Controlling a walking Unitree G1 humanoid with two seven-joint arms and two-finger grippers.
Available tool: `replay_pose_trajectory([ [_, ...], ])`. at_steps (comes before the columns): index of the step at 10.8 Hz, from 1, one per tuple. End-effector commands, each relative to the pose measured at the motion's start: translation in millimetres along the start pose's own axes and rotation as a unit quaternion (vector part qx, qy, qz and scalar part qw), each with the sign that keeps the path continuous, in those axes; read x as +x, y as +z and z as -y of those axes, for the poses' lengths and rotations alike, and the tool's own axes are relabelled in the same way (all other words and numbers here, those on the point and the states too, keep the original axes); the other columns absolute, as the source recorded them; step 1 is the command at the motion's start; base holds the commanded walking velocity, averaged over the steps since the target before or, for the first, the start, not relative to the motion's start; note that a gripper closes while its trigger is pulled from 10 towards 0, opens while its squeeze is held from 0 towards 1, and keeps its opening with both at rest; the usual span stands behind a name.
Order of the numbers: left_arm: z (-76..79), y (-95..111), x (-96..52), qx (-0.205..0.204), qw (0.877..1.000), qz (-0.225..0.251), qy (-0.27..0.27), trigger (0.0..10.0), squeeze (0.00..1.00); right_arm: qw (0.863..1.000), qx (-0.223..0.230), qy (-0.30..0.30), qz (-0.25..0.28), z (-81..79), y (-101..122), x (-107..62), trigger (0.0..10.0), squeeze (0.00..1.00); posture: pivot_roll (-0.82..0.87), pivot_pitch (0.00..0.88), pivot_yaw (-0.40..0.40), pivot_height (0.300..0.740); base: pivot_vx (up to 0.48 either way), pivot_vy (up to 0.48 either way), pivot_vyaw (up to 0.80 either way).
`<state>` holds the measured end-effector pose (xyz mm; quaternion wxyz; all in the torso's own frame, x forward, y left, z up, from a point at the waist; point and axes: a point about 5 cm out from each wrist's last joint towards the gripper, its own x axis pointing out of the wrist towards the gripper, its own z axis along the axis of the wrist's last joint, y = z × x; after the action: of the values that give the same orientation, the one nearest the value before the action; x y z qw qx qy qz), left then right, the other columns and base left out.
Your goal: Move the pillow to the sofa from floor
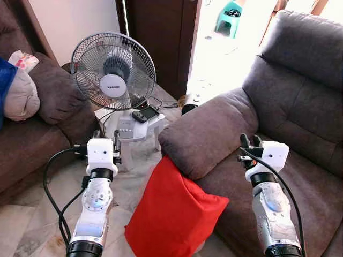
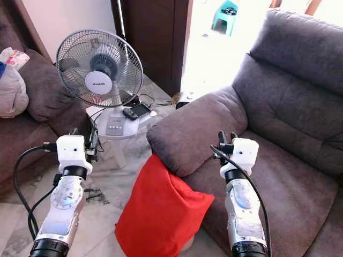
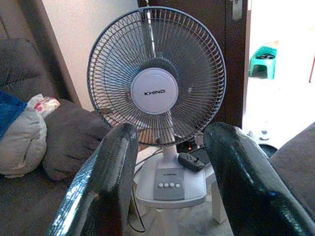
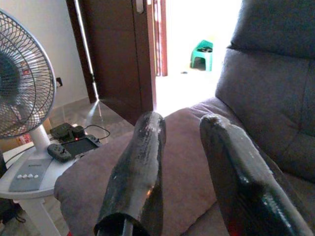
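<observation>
The left gripper (image 1: 107, 143) is hovering over the floor (image 1: 32, 219) in front of a fan (image 1: 113, 71) that's sitting on a small white table (image 1: 140, 130), fingers (image 3: 106, 182) spread apart and gripping nothing. The red pillow (image 1: 171, 211) is leaning on the floor against the front edge of the grey sofa (image 1: 300, 107), right under its armrest (image 1: 211, 131), sitting between and below both grippers, touching neither. The right gripper (image 1: 250, 142) is hanging over the sofa seat, fingers (image 4: 140, 167) parted and empty too.
</observation>
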<state>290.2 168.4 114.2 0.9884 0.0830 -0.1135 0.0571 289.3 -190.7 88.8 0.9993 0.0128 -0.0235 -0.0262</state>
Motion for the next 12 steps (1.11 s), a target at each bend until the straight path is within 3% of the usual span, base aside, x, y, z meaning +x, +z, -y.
replay_pose_trajectory([
  [1,-0.1,0.5,-0.6,-0.004,1.000,-0.004,0.001,10.0,0.00,1.000,-0.005,0.001,0.008,1.0,6.6,1.2,10.0,0.00,0.01,0.009,-0.040,0.740,0.000,0.000,0.00],
  [3,-0.3,-0.2,-1.6,-0.006,1.000,-0.006,0.002,10.0,0.00,1.000,-0.007,0.001,0.007,1.5,7.0,1.9,10.0,0.00,0.01,0.011,-0.044,0.740,0.000,0.000,0.00],
  [6,-0.3,0.6,-2.3,-0.007,1.000,-0.008,0.001,10.0,0.00,1.000,-0.009,0.003,0.002,2.1,7.7,1.7,10.0,0.00,0.00,0.014,-0.046,0.705,0.000,0.000,0.00],
  [10,0.7,-0.1,-2.9,-0.007,1.000,-0.013,-0.002,10.0,0.00,1.000,-0.021,0.005,-0.007,2.5,5.4,1.2,10.0,0.00,0.01,0.016,-0.049,0.705,0.000,0.000,0.00],
  [12,1.2,-0.5,-2.6,-0.009,1.000,-0.015,-0.003,10.0,0.00,1.000,-0.017,0.010,-0.002,1.7,7.8,2.6,10.0,0.00,0.00,0.012,-0.050,0.677,0.000,0.000,0.00],
])
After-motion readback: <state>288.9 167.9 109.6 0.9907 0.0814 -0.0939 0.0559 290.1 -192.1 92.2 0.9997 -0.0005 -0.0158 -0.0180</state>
